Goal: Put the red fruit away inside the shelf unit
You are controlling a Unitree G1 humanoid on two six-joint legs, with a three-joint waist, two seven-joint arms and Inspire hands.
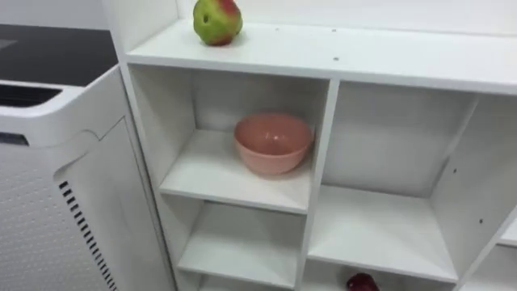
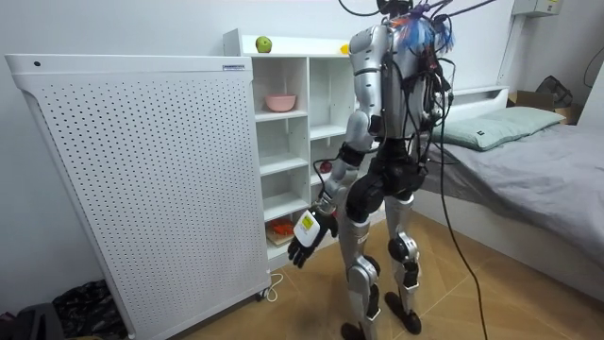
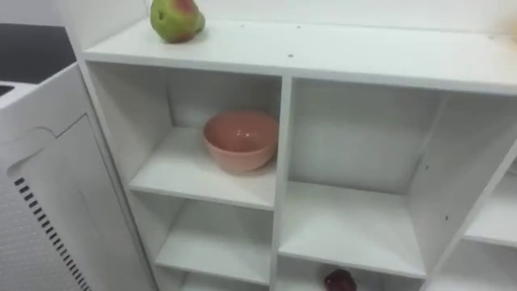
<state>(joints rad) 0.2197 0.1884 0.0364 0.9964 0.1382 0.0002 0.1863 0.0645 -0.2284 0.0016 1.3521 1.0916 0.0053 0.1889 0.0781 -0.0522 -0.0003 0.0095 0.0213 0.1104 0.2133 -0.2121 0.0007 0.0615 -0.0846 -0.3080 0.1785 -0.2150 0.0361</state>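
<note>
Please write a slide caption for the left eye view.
White shelf unit: apple on top, pink bowl in upper left compartment.

Atop the white open-shelved cabinet (image 1: 339,58), the green-and-red apple (image 1: 216,22) loses its crown to the upper edge. Low in the cabinet, a dark red round fruit (image 1: 363,282) is cut by the bottom edge. And a small yellow object (image 2: 344,48) on the cabinet's top is too small to tell.

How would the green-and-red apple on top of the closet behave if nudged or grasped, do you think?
The apple looks round and rigid, so a nudge would probably roll it along the flat closet top, perhaps off its edge. Its smooth skin may slip in a loose grasp.
</note>
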